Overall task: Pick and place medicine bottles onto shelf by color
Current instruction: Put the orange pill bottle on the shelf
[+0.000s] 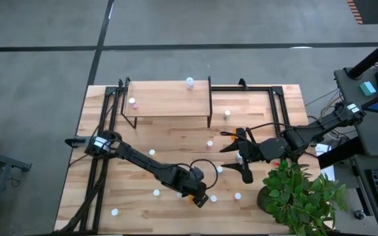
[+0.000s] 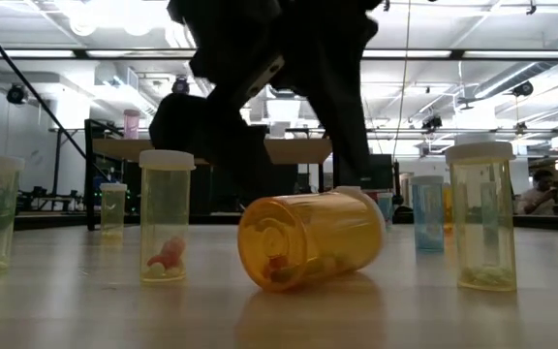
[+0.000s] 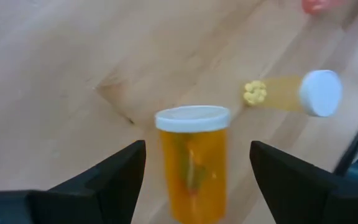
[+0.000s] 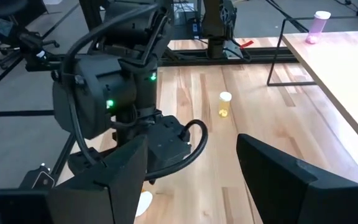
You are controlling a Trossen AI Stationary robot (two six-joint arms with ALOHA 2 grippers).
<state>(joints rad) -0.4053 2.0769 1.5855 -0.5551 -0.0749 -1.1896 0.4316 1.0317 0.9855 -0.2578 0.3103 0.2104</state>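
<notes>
Orange bottle [image 3: 193, 163] lies on its side on the table's front part, directly between the left gripper [image 3: 194, 180]'s wide-open, empty fingers; long axis runs along the gripper's reach; right gripper [image 1: 243, 159] open, farther off.

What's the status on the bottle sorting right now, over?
Left gripper open, straddling the orange bottle, which lies on its side on the table. Right gripper open, waiting mid-table. Two bottles on the shelf. Yellowish bottle lying close by.
</notes>
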